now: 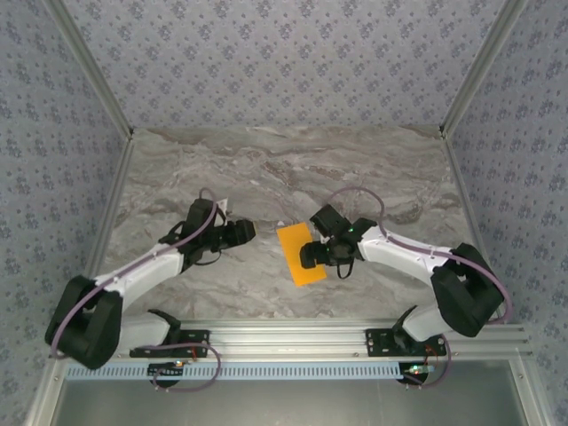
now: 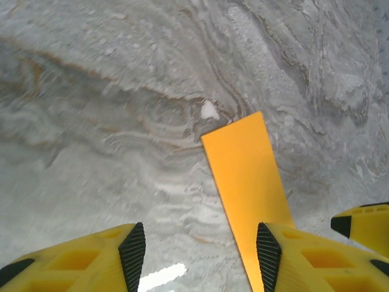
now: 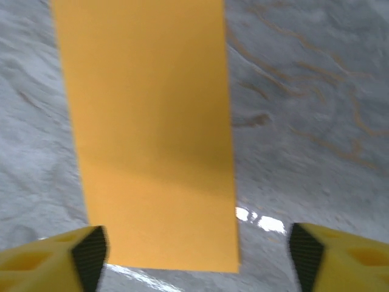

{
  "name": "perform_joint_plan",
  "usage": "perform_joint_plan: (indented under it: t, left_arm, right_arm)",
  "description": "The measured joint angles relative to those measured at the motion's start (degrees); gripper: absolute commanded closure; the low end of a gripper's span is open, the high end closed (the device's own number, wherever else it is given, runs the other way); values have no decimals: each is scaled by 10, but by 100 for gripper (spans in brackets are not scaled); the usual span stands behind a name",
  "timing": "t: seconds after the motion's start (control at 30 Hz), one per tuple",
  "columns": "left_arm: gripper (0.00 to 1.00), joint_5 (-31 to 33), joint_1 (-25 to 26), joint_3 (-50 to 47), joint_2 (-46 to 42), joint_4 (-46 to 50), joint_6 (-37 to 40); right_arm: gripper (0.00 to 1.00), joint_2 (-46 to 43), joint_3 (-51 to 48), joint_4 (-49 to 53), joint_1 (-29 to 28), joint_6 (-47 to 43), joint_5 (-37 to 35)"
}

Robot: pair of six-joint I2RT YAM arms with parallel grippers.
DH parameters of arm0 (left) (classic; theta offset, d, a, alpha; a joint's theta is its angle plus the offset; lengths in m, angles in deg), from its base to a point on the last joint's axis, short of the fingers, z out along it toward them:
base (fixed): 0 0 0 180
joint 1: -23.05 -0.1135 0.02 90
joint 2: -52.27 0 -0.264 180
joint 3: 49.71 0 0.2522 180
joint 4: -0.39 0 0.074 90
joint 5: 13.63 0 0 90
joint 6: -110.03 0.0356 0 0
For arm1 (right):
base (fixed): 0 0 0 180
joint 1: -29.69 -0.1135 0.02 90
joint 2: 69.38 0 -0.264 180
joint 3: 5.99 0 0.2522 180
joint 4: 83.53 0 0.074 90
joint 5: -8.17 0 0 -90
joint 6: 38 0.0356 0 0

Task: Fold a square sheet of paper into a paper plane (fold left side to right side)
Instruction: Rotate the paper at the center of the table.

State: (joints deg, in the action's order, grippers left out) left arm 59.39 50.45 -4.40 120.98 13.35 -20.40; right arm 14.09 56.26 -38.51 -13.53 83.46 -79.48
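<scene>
The square sheet of paper (image 1: 298, 254) lies flat on the marble table (image 1: 266, 169) as a narrow orange-yellow rectangle, folded lengthwise. My right gripper (image 1: 311, 256) hovers over its right edge, jaws wide open. In the right wrist view the paper (image 3: 149, 121) lies below and ahead of the right gripper (image 3: 197, 258), held by neither finger. My left gripper (image 1: 249, 232) stands open to the left of the sheet. In the left wrist view the paper (image 2: 246, 176) runs under the right-hand finger (image 2: 270, 252) of the left gripper (image 2: 200, 258), with bare table between the pads.
A small white speck (image 2: 209, 111) sits on the table by the paper's far corner. A yellow finger of the right gripper (image 2: 364, 225) shows at the right edge of the left wrist view. Patterned walls and metal posts (image 1: 470, 80) enclose the table.
</scene>
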Motion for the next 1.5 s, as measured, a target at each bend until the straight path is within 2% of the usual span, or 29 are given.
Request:
perform_joint_plan:
  t: [0.07, 0.3, 1.0, 1.17, 1.37, 1.5]
  left_arm:
    - [44, 11, 0, -21, -32, 12, -6]
    - [42, 41, 0, -45, -103, 51, -12]
    - [41, 48, 0, -48, -109, 66, -10]
    - [41, 37, 0, -48, -109, 67, -10]
    - [41, 11, 0, -51, -109, 57, -8]
    - [41, -4, 5, -53, -114, 48, -5]
  right_arm:
    - [0, 13, 1, 15, -10, 7, -14]
    - [0, 52, 2, 17, -41, 35, -9]
    - [0, 102, 66, -12, -118, 88, 35]
    - [0, 76, 49, -43, -97, 76, 59]
    - [0, 36, -9, -113, -16, 33, 140]
    - [5, 36, -20, -139, 24, -5, 187]
